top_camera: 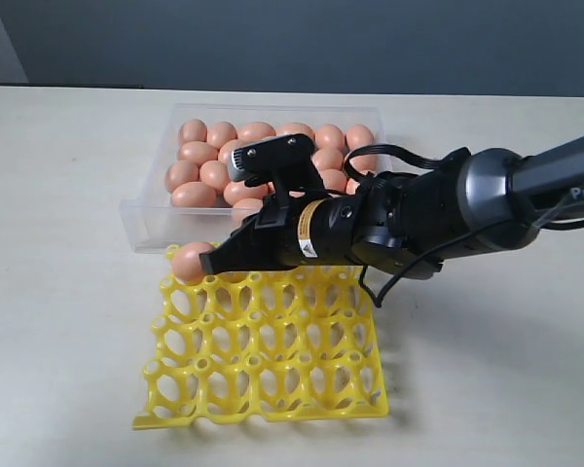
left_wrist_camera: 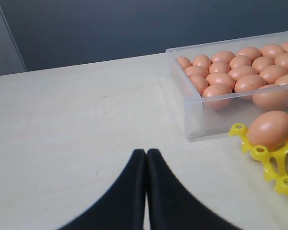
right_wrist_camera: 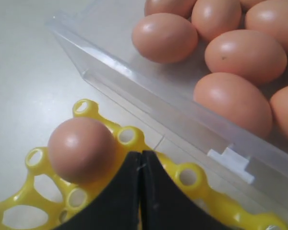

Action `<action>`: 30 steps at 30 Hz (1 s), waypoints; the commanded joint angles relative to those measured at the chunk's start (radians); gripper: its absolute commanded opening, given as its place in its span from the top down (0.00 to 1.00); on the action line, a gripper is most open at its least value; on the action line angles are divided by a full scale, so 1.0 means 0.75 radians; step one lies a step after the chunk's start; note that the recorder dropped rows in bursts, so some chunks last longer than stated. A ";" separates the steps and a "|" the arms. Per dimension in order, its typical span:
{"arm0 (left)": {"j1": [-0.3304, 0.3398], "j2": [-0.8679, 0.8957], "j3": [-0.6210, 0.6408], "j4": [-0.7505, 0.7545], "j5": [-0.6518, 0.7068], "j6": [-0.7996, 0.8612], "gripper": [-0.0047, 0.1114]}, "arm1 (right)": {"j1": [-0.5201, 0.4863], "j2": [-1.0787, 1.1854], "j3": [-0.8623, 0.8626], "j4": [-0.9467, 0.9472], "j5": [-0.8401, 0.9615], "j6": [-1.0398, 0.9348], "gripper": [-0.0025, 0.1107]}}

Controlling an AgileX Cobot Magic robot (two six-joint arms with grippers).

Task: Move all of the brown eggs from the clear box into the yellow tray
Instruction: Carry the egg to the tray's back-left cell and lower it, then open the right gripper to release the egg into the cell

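Observation:
Several brown eggs (top_camera: 197, 177) fill the clear box (top_camera: 146, 222) at the back of the table. One brown egg (top_camera: 190, 261) sits in the far-left corner cup of the yellow tray (top_camera: 273, 360), which lies in front of the box. My right gripper (top_camera: 206, 263) reaches across the tray's far edge and is shut with nothing in it, its tip right beside that egg (right_wrist_camera: 81, 148). In the right wrist view the gripper (right_wrist_camera: 141, 153) stands over the tray (right_wrist_camera: 192, 179) near the box's white tab (right_wrist_camera: 233, 163). My left gripper (left_wrist_camera: 146, 151) is shut and empty above bare table, left of the box (left_wrist_camera: 201, 120) and the egg (left_wrist_camera: 270, 128).
The pale table (top_camera: 68, 292) spreads around the box and the tray. The right arm's black body (top_camera: 419, 219) hangs over the box's front right part and the tray's far edge. A dark wall (top_camera: 292, 44) stands behind the table.

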 commanded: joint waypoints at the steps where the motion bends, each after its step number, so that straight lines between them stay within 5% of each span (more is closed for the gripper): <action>1: 0.005 -0.007 0.005 0.000 -0.014 -0.001 0.96 | 0.004 0.023 -0.007 0.005 -0.059 0.011 0.98; 30: 0.005 -0.007 0.005 0.000 -0.014 -0.001 0.96 | 0.004 0.122 -0.007 0.024 -0.311 0.116 0.98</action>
